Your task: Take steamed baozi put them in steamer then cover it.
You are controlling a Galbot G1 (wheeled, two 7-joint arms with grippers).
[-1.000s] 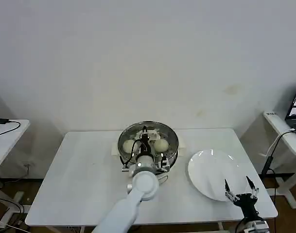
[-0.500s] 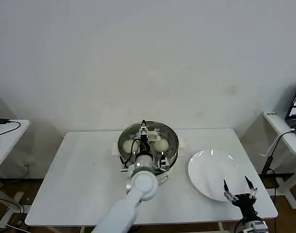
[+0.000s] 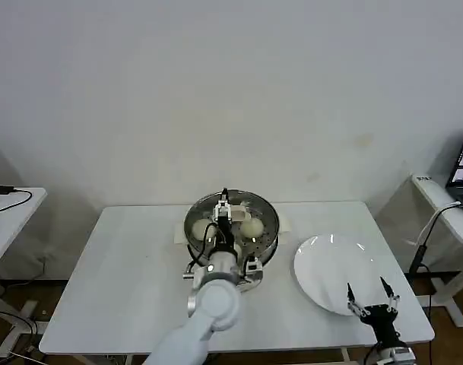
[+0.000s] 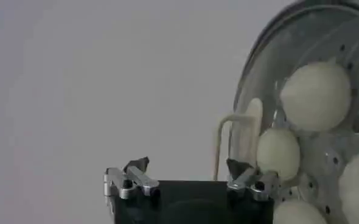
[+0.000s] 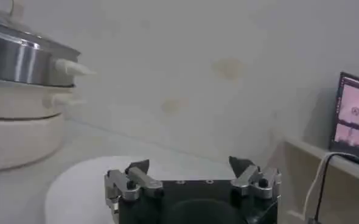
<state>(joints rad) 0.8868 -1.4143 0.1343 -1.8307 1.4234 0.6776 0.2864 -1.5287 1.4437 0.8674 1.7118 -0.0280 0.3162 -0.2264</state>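
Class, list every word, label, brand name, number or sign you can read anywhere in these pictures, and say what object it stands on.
No text can be read in any view.
Round shiny stainless-steel steamer: no label or brand visible.
Flat white plate: blank.
Small lit screen at the right edge: shows pink patches with marks too small and blurred to read.
Small sign on the white side table at the right: too small to read.

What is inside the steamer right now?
In the left wrist view the steamer holds four baozi on its perforated tray. In the head view the left tool hangs over it, covering part of the tray.
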